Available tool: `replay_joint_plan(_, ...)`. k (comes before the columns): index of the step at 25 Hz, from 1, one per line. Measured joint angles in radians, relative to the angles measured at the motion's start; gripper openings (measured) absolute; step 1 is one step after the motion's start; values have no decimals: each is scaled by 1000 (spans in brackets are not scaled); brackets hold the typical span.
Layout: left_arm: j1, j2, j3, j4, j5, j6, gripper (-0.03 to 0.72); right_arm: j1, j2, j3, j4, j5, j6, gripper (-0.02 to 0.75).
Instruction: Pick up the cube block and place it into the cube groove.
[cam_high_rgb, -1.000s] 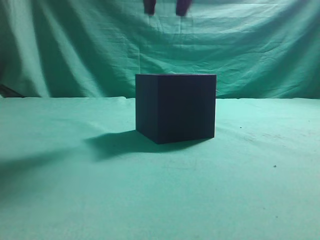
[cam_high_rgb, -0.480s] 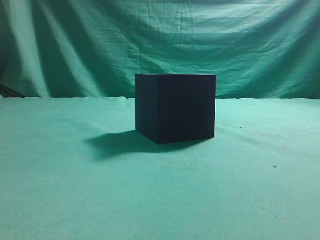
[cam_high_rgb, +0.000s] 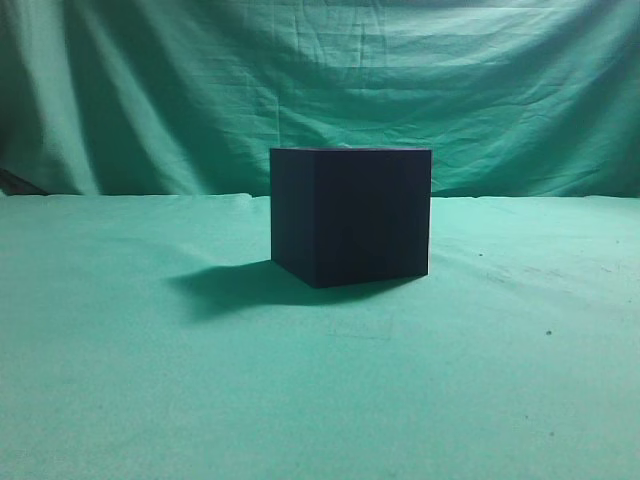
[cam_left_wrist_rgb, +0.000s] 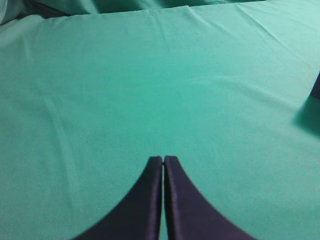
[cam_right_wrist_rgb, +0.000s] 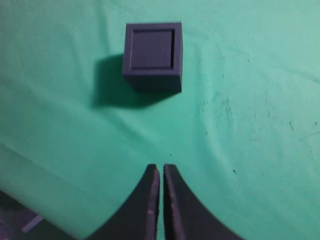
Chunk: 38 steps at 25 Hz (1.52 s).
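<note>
No writing or label can be read anywhere. The cube block (cam_right_wrist_rgb: 152, 48) is seated inside the cube groove (cam_high_rgb: 350, 216), hidden in the exterior view. The left gripper (cam_left_wrist_rgb: 163, 161) and right gripper (cam_right_wrist_rgb: 161, 169) are closed, holding nothing.

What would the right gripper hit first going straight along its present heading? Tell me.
The right gripper, fingers closed and empty, points roughly at the cube groove with the cube block seated inside. Only bare green cloth lies between, so probably the groove, though depth is unclear.
</note>
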Motion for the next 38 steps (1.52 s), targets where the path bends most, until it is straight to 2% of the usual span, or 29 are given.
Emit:
replay_joint_plan(3,0,0,0,0,0,0,0,0,-131,143,0,-72,0,0)
replay_joint_plan(8,0,0,0,0,0,0,0,0,-317,282,0,-138,0,0)
replay_joint_plan(15,0,0,0,0,0,0,0,0,-427,304,-21,-22,-5,0)
replay_joint_plan(23,0,0,0,0,0,0,0,-11,-464,306,-68,-189,-168,0)
replay_joint_plan(26,0,0,0,0,0,0,0,-82,-521,342,-56,-291,-200,0)
replay_joint_plan(28,0,0,0,0,0,0,0,-161,-572,406,-36,-365,-214,0)
replay_joint_plan(35,0,0,0,0,0,0,0,-476,-768,760,37,-640,-234,0)
replay_joint_plan(38,0,0,0,0,0,0,0,-579,-853,896,45,-732,-234,0)
